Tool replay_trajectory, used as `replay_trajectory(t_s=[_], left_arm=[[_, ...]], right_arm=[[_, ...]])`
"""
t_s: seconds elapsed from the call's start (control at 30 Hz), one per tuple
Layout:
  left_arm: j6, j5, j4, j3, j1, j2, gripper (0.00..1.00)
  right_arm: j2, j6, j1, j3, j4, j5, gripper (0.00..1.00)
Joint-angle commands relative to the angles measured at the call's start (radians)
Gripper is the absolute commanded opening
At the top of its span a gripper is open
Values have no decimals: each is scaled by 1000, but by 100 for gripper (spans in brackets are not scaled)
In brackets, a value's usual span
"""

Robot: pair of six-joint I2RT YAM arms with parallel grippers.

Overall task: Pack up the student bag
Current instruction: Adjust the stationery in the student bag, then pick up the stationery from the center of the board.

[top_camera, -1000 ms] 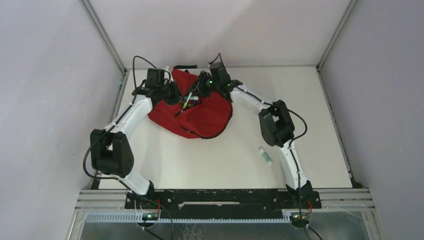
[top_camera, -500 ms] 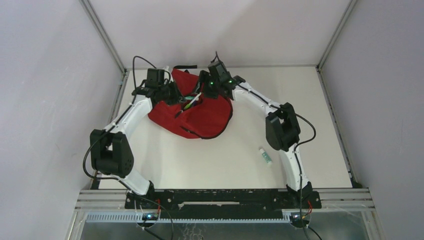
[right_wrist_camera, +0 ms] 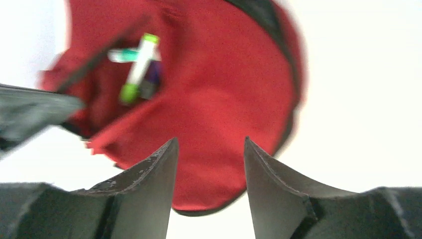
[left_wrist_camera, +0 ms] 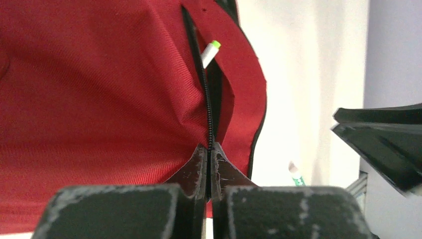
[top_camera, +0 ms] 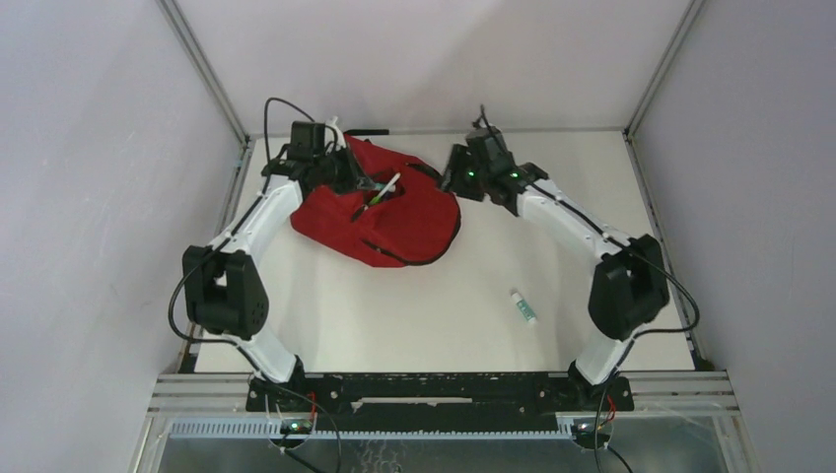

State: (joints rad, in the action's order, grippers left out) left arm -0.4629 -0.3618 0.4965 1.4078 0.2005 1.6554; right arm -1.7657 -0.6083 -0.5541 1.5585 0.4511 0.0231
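The student bag (top_camera: 404, 225) is a red fabric backpack lying at the far middle-left of the table. My left gripper (top_camera: 357, 181) is shut on the black zip edge (left_wrist_camera: 207, 112) at the bag's opening. A white marker with a green cap (top_camera: 383, 188) sticks out of the opening; it also shows in the left wrist view (left_wrist_camera: 210, 52) and the right wrist view (right_wrist_camera: 139, 67). My right gripper (top_camera: 452, 178) is open and empty, just right of the bag and apart from it. The bag fills the left and middle of the left wrist view (left_wrist_camera: 99, 89) and lies ahead of the jaws in the right wrist view (right_wrist_camera: 224, 89).
A small white tube with green print (top_camera: 523, 306) lies on the table right of centre, nearer the front; it also shows in the left wrist view (left_wrist_camera: 296, 175). Metal frame posts and grey walls close in the table at the back and sides.
My right gripper has let go of the marker and drawn back to the right, out of the bag's opening. The marker stays in the opening. My left gripper has kept its hold and shifted slightly back.
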Motion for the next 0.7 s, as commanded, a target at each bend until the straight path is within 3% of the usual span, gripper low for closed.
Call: replay_trajectory(t_s=[0.0,0.17,0.27,0.47,0.67], left_arm=[[3,-211,-76,120,27,45,0],[-62,-296,-253,44,31,20,0],[-61,-287,-263,45,30,16,0],[-64,-259,-262,10,30,-1,0],[-60,-214,-260,-23,30,-32,0]], right_arm=[[128,91,53,-197,21,-171,58],[247,135,65,-409,148,-352,71],[359,120,80,-571,187,-385,81],[525,33,89,-801,192,-253,86],[545,-17,69,-904,163,-148,83]])
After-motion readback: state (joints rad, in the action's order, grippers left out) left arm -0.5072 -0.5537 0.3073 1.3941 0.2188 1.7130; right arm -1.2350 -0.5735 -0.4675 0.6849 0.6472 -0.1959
